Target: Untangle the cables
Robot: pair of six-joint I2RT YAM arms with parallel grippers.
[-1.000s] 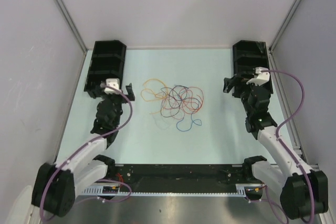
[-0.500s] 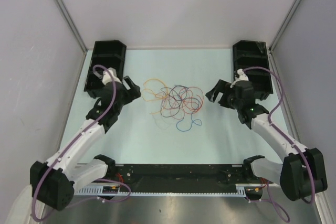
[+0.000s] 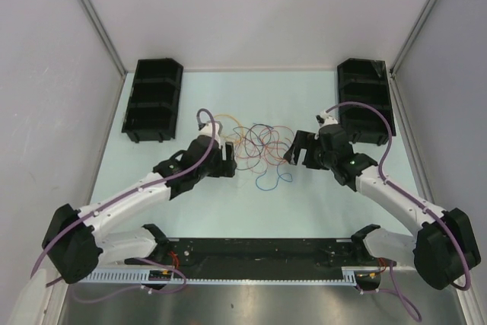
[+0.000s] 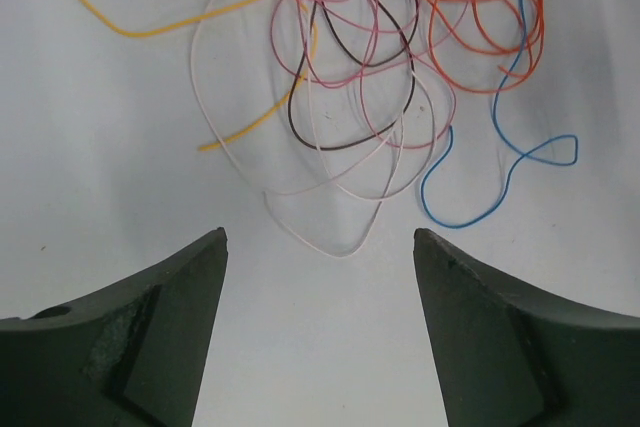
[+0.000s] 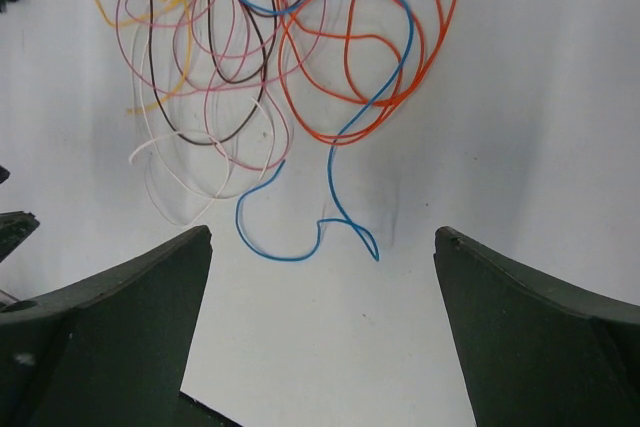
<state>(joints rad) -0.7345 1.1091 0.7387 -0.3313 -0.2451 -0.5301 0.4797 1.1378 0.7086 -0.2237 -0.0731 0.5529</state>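
**A:** Left gripper [image 3: 227,160]: how do its jaws stand?
**B:** Apart and empty. It sits at nine o'clock of the cables [image 3: 257,144], just beside the pile.
**A:** The right gripper [image 3: 298,150]?
**B:** Spread wide and empty, at three o'clock of the same pile.
**A:** And the cables?
**B:** One loose tangle mid-table [image 3: 228,211]. A white loop [image 4: 345,254] lies nearest the left fingertips, a blue end [image 5: 285,259] nearest the right.
**A:** Beyond them?
**B:** One black tray [image 3: 154,100] at ten o'clock, a second tray [image 3: 365,100] at two.
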